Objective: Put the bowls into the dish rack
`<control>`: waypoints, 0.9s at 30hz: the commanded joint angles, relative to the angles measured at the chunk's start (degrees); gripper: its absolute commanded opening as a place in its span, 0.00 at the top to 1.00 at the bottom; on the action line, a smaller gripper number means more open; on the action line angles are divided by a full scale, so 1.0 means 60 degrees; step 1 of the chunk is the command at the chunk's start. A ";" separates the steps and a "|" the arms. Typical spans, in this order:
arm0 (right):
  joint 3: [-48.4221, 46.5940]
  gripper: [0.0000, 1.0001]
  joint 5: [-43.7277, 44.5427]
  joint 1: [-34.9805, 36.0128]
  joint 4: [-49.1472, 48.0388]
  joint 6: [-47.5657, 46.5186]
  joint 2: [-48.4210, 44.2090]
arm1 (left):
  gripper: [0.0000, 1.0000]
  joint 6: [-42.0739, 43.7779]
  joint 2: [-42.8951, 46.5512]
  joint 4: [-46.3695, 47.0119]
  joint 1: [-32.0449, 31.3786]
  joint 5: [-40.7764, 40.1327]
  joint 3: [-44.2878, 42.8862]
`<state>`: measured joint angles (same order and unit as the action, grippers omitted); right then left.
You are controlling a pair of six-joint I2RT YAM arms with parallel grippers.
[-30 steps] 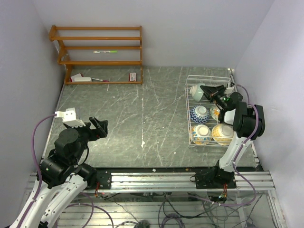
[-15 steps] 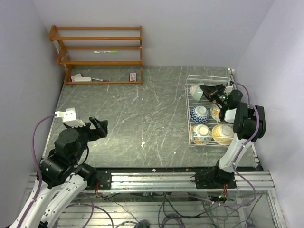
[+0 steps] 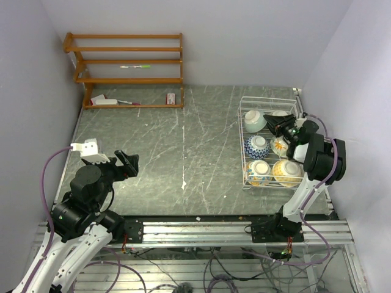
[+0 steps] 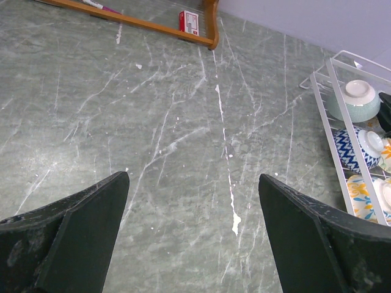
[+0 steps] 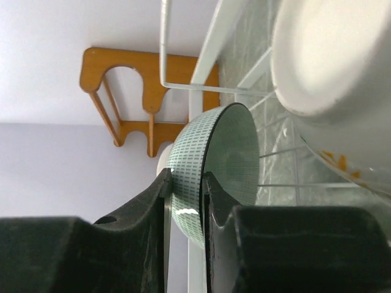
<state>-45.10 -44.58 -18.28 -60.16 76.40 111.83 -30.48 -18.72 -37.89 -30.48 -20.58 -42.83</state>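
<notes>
Between the right jaws, rim of green bowl (image 5: pixel 188 160).

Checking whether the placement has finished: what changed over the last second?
The right gripper drew back rightward. The pale green bowl now leans in the dish rack, with the jaws still straddling its rim; grip unclear. The left gripper and the other bowls are unchanged.

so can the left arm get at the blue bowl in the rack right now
Probably, if it stretches that far. The blue bowl sits left in the rack, facing the left gripper, with only table between. The right gripper is further back, at the green bowl.
</notes>
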 commanded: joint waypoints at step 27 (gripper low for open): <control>-0.1699 0.50 0.2913 0.0776 0.8008 -0.5026 -0.2083 | 0.02 -0.0062 0.0117 0.0031 -0.0076 -0.0115 -0.0272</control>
<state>-53.25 -30.46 -14.85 -17.37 50.74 101.97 -30.48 -18.48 -37.98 -30.48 -20.58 -42.83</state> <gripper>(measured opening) 0.491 0.983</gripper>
